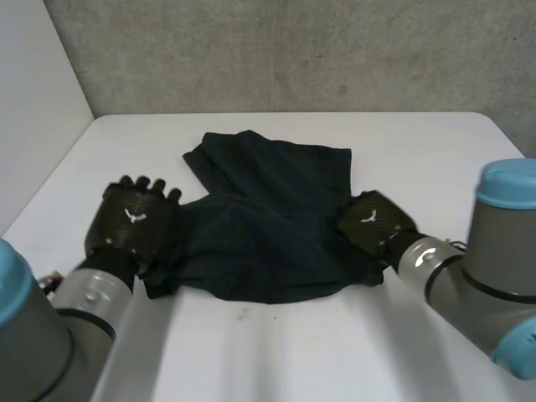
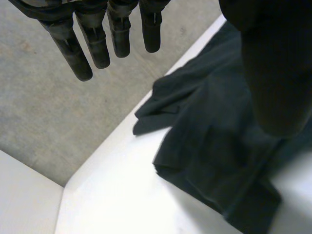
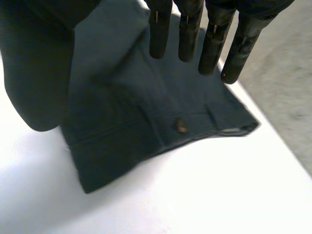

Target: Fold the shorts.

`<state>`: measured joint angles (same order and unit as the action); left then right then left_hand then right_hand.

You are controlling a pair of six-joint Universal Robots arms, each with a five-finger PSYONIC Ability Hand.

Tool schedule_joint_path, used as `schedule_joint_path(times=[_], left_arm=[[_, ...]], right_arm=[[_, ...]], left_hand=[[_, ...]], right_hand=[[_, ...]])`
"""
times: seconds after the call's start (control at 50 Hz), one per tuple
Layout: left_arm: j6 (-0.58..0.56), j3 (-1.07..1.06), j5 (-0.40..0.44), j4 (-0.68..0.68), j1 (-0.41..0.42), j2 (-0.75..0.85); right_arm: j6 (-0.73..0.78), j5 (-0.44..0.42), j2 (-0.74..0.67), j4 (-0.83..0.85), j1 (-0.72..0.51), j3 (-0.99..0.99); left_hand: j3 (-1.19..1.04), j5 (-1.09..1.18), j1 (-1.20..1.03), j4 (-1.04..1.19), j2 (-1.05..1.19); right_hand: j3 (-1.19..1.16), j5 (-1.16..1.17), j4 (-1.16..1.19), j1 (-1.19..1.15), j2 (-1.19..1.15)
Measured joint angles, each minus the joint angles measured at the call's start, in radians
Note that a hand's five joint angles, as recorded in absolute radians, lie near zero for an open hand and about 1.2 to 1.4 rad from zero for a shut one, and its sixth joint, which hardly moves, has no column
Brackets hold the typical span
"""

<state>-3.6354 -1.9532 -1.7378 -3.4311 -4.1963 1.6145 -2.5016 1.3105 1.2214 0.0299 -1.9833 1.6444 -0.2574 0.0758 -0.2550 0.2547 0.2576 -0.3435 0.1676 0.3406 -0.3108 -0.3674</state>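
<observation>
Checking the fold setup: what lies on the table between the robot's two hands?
The dark shorts span the whole stretch from the left hand to the right hand, as the head view shows.

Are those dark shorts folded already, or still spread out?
Half-folded at best: the shorts lie rumpled on the table, layers overlapping unevenly, left hand and right hand open at their sides.

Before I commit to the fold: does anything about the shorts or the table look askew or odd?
Only the shorts stand out. They lie rumpled and crooked, their far edge slanted and folds bunched by the left hand. The right hand sits at the opposite edge. No spill or damage shows on the table.
</observation>
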Motion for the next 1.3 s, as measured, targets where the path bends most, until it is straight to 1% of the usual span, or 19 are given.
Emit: schedule_joint_path(times=[0.08, 0.16, 0.22, 0.28, 0.34, 0.42, 0.5, 0.78, 0.82, 0.88, 0.94, 0.98, 1.02, 1.08, 1.2, 1.24, 1.26, 1.28, 1.3], left_arm=[[0.001, 0.016, 0.104, 0.023, -0.088, -0.026], [0.009, 0.044, 0.279, 0.072, -0.209, -0.036], [0.024, 0.064, 0.383, 0.12, -0.269, -0.016], [0.043, 0.086, 0.453, 0.176, -0.307, 0.024], [0.056, 0.106, 0.486, 0.225, -0.323, 0.07], [0.063, 0.123, 0.493, 0.261, -0.326, 0.123], [0.063, 0.128, 0.483, 0.27, -0.324, 0.158], [0.057, 0.112, 0.388, 0.252, -0.307, 0.206], [0.057, 0.115, 0.375, 0.242, -0.305, 0.226], [0.056, 0.118, 0.369, 0.235, -0.304, 0.238], [0.055, 0.125, 0.357, 0.221, -0.298, 0.272], [0.053, 0.127, 0.356, 0.218, -0.295, 0.279], [0.05, 0.129, 0.356, 0.216, -0.289, 0.282], [0.048, 0.132, 0.354, 0.217, -0.275, 0.273], [0.049, 0.136, 0.344, 0.218, -0.243, 0.184], [0.052, 0.135, 0.342, 0.219, -0.239, 0.155], [0.052, 0.135, 0.342, 0.219, -0.239, 0.155], [0.055, 0.134, 0.339, 0.22, -0.238, 0.123], [0.056, 0.133, 0.339, 0.22, -0.238, 0.11]], right_arm=[[-0.075, -0.01, 0.062, 0.067, 0.032, 0.061], [-0.218, -0.039, 0.123, 0.127, 0.069, 0.126], [-0.284, -0.059, 0.138, 0.132, 0.087, 0.15], [-0.319, -0.074, 0.14, 0.115, 0.098, 0.165], [-0.33, -0.082, 0.132, 0.087, 0.101, 0.173], [-0.327, -0.084, 0.107, 0.061, 0.098, 0.175], [-0.323, -0.081, 0.072, 0.059, 0.095, 0.174], [-0.318, -0.018, -0.018, 0.151, 0.089, 0.173], [-0.318, -0.006, -0.026, 0.163, 0.089, 0.17], [-0.319, 0.0, -0.03, 0.168, 0.089, 0.168], [-0.319, 0.007, -0.041, 0.175, 0.089, 0.163], [-0.32, 0.006, -0.046, 0.175, 0.089, 0.16], [-0.321, 0.005, -0.054, 0.174, 0.089, 0.156], [-0.325, 0.003, -0.069, 0.173, 0.088, 0.146], [-0.336, -0.002, -0.117, 0.176, 0.062, 0.109], [-0.339, -0.001, -0.129, 0.182, 0.052, 0.099], [-0.339, -0.001, -0.129, 0.182, 0.052, 0.099], [-0.341, 0.002, -0.146, 0.194, 0.04, 0.086], [-0.341, 0.003, -0.155, 0.2, 0.034, 0.08]], left_hand=[[-0.022, 0.041, -0.035, 0.032, 0.033], [-0.104, 0.116, -0.11, 0.109, 0.105], [-0.124, 0.135, -0.127, 0.128, 0.124], [-0.145, 0.156, -0.138, 0.149, 0.145], [-0.163, 0.173, -0.156, 0.166, 0.164], [-0.242, 0.254, -0.249, 0.248, 0.241], [-0.263, 0.272, -0.261, 0.268, 0.262], [-0.332, 0.336, -0.336, 0.336, 0.334], [-0.483, 0.487, -0.513, 0.488, 0.485], [-0.56, 0.557, -0.584, 0.558, 0.562], [-0.79, 0.795, -0.799, 0.796, 0.792], [-0.883, 0.886, -0.857, 0.892, 0.888], [-0.924, 0.904, -0.857, 0.932, 0.929], [-0.929, 0.904, -0.857, 0.936, 0.933], [-0.929, 0.904, -0.857, 0.936, 0.933], [-0.929, 0.904, -0.857, 0.936, 0.933], [-0.929, 0.904, -0.857, 0.936, 0.933], [-0.929, 0.904, -0.857, 0.936, 0.933], [-0.929, 0.904, -0.857, 0.936, 0.933]], right_hand=[[0.002, -0.001, -0.003, 0.0, 0.0], [0.002, -0.001, -0.003, 0.0, 0.0], [-0.001, 0.003, 0.0, -0.001, -0.001], [-0.014, 0.029, 0.012, -0.003, -0.002], [-0.043, 0.045, 0.038, -0.015, -0.002], [-0.091, 0.08, 0.092, -0.058, -0.002], [-0.136, 0.119, 0.14, -0.096, -0.003], [-0.171, 0.15, 0.175, -0.122, -0.003], [-0.171, 0.15, 0.175, -0.122, -0.003], [-0.171, 0.15, 0.175, -0.122, -0.003], [-0.171, 0.15, 0.175, -0.122, -0.003], [-0.171, 0.15, 0.175, -0.122, -0.003], [-0.171, 0.15, 0.175, -0.122, -0.003], [-0.171, 0.15, 0.175, -0.122, -0.003], [-0.173, 0.153, 0.177, -0.124, -0.003], [-0.198, 0.176, 0.2, -0.147, -0.099], [-0.198, 0.176, 0.2, -0.147, -0.099], [-0.229, 0.206, 0.229, -0.174, -0.189], [-0.229, 0.206, 0.229, -0.174, -0.189]])
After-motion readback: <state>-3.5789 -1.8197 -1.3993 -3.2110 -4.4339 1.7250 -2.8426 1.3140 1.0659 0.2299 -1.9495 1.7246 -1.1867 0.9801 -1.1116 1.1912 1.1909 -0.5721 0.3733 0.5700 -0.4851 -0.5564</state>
